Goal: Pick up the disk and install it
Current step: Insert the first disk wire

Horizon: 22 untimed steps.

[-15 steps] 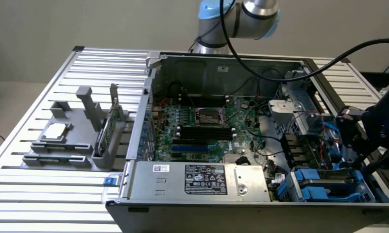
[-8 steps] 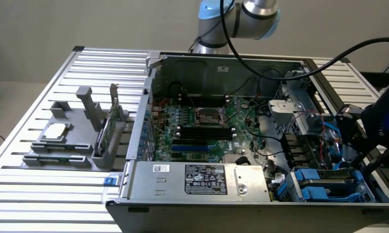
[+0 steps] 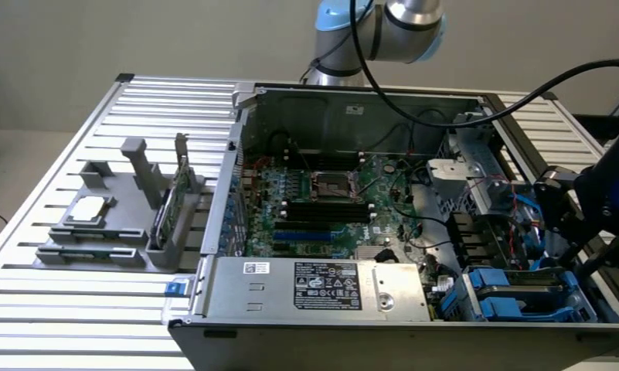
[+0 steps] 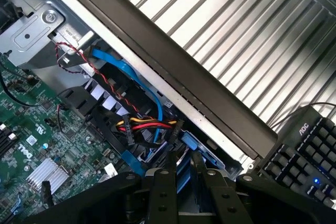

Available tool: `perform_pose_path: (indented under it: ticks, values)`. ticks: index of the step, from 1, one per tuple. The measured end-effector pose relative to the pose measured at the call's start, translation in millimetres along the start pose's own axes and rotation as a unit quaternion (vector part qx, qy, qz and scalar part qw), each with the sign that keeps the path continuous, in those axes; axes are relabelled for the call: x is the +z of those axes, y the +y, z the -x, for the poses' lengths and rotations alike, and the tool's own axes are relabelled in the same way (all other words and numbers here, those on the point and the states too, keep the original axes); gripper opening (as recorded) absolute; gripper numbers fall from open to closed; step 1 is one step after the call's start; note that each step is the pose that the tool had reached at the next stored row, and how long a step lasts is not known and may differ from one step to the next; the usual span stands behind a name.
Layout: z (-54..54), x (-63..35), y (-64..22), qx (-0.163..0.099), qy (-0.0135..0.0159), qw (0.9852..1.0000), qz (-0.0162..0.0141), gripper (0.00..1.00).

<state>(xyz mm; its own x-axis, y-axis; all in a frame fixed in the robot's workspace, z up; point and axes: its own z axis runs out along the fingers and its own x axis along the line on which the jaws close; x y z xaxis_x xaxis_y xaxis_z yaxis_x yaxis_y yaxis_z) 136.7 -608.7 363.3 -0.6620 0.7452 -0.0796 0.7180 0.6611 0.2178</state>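
The disk [image 3: 524,278], silver-grey with bright blue rails, sits low in the drive bay at the near corner of the open computer case [image 3: 351,100], on the exterior view's right. My gripper [image 3: 559,251] hangs right over its upper edge. In the wrist view the gripper [image 4: 184,163] shows two dark fingers [image 4: 170,169] standing close together, with a strip of the disk's blue rail [image 4: 185,178] between them. The fingers look shut on the disk. Below the fingers the rest of the disk is hidden.
A silver power supply [image 3: 320,286] lies beside the bay and the motherboard [image 3: 320,201] behind it. Blue, red and yellow cables [image 4: 142,124] crowd the bay. A grey fixture [image 3: 113,224] on the ribbed table holds a chip [image 3: 87,209] and a green card [image 3: 175,193]. A keyboard [image 4: 310,150] lies outside the case wall.
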Motion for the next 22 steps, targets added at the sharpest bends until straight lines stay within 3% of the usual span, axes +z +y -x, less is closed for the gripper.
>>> perform_pose_path:
  ticks: [8, 11, 14, 18, 22]
  values:
    - [0.0, 0.4, -0.1, 0.003, -0.0008, 1.0000, -0.0004, 0.25]
    - [-0.4, 2.2, -0.8, 0.010, 0.0008, 0.9999, 0.0020, 0.25]
    - [-0.4, 2.4, -1.2, 0.014, 0.0086, 0.9999, 0.0051, 0.25]
    - [0.2, 2.3, -2.0, 0.020, 0.0243, 0.9994, 0.0157, 0.25]
    - [1.7, 2.9, -3.5, 0.026, 0.0338, 0.9988, 0.0238, 0.25]
